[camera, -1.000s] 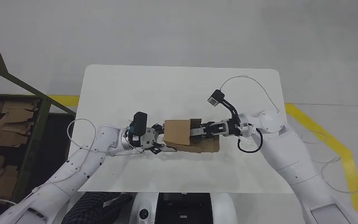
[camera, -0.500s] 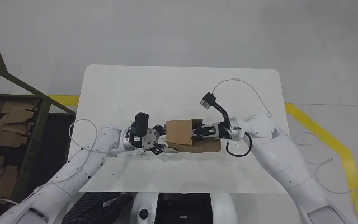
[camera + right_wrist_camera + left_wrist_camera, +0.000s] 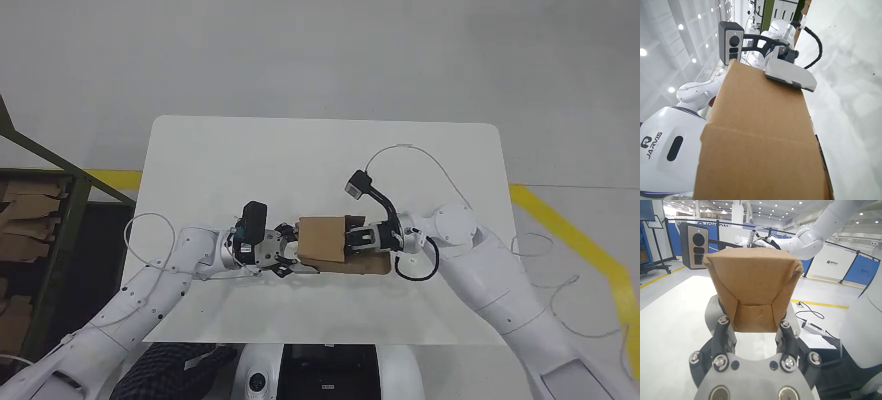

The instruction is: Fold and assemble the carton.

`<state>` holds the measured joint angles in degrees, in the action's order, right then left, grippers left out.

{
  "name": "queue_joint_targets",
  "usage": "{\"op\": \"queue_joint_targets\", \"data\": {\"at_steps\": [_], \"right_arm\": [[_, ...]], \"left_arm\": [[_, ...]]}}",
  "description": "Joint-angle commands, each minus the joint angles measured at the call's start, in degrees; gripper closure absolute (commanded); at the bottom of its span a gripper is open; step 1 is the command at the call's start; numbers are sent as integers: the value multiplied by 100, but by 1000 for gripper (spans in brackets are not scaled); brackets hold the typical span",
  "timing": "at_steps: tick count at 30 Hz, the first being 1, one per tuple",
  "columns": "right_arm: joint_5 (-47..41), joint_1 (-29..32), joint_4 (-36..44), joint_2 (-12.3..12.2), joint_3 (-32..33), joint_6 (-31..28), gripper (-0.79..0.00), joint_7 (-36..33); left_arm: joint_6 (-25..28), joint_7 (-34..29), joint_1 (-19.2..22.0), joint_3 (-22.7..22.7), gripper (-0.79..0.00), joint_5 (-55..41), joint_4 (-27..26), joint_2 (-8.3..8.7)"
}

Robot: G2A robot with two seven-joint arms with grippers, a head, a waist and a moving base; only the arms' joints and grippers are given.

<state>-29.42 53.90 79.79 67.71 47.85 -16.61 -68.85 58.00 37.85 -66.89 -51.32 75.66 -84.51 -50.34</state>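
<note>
Carton [image 3: 322, 238]: brown cardboard, lying lengthwise between the two arms near the front middle of the desk [image 3: 300, 150]. It is held up clear of the desk.
Carton, left end: end flaps are folded inward in the left wrist view [image 3: 753, 279]. They overlap, so the inner seam is partly hidden.
Carton, right end: one flap [image 3: 372, 262] sticks out low toward the right arm. The interior is hidden.
Left gripper [image 3: 283, 258]: jaws closed on the carton's left end, one on each side. One of its fingers [image 3: 789, 77] lies flat on the carton's face.
Right gripper [image 3: 358, 240]: at the carton's right end. The carton [image 3: 761, 132] blocks its own camera, so cannot tell whether the jaws are open or closed.
Surroundings: cardboard blanks [image 3: 30, 215] in a rack off the desk's left side, cut off by the frame edge.
</note>
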Motion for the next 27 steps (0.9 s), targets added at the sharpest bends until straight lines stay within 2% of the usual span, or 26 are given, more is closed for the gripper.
{"op": "queue_joint_targets", "data": {"at_steps": [1, 17, 27], "right_arm": [[-28, -15, -23, 18, -30, -10, 0, -5], [41, -134, -159, 144, -207, -43, 0, 94], [142, 82, -8, 20, 230, -18, 0, 94]], "left_arm": [[0, 10, -5, -6, -489, 7, -5, 0], [0, 42, -50, -62, -462, -24, 6, 1], [0, 73, -47, -52, -465, -50, 50, 19]]}}
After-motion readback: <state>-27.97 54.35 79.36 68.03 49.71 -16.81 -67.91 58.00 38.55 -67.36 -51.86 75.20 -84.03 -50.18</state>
